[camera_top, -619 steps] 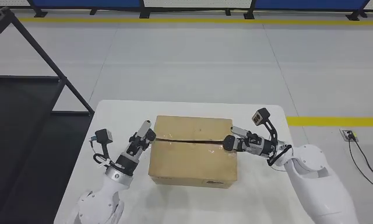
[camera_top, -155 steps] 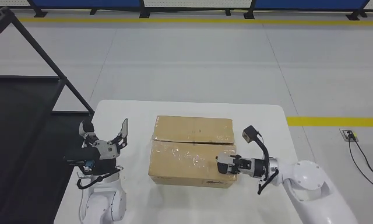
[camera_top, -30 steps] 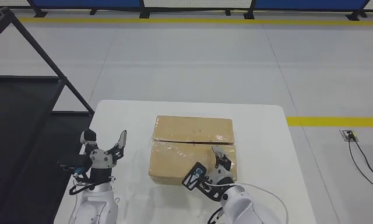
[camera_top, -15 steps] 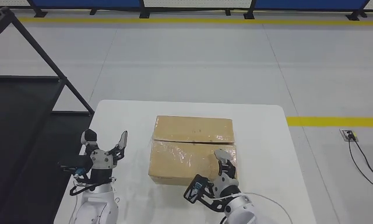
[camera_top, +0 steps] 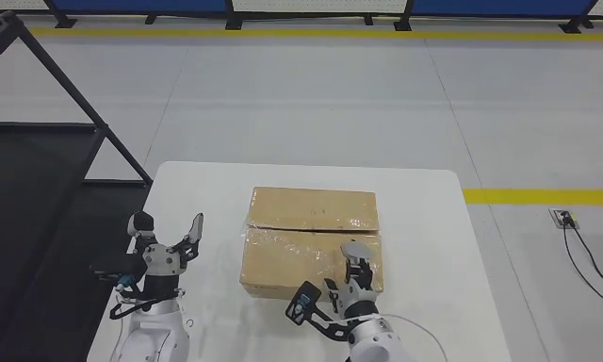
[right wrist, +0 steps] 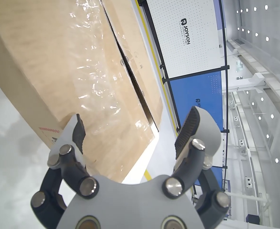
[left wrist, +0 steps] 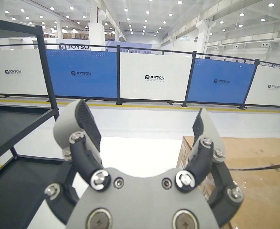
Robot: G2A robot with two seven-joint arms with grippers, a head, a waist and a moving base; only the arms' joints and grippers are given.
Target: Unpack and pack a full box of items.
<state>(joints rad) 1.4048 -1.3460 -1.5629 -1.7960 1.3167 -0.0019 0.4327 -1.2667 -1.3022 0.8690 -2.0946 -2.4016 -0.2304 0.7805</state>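
Observation:
A brown cardboard box (camera_top: 311, 232) lies in the middle of the white table (camera_top: 207, 188), flaps closed along a dark seam (camera_top: 311, 228). Crinkled clear tape (right wrist: 89, 55) covers the near flap. My right gripper (camera_top: 355, 266) is open at the box's near right corner; in the right wrist view (right wrist: 135, 127) one finger sits beside the box's front edge and the other stands off past the right end, nothing between them. My left gripper (camera_top: 168, 228) is open and raised left of the box, apart from it. The left wrist view shows it (left wrist: 142, 120) with the box (left wrist: 254, 168) off to one side.
A black metal rack (camera_top: 47, 202) stands just left of the table, its shelves (left wrist: 13, 125) close to the left arm. Bare tabletop lies left and right of the box. Blue and white fence panels (left wrist: 154, 79) close off the floor behind.
In the last second the right gripper slid slightly left along the box's near right corner and its wrist swung left. The left arm barely moved. Earlier, both grippers were at the box's ends.

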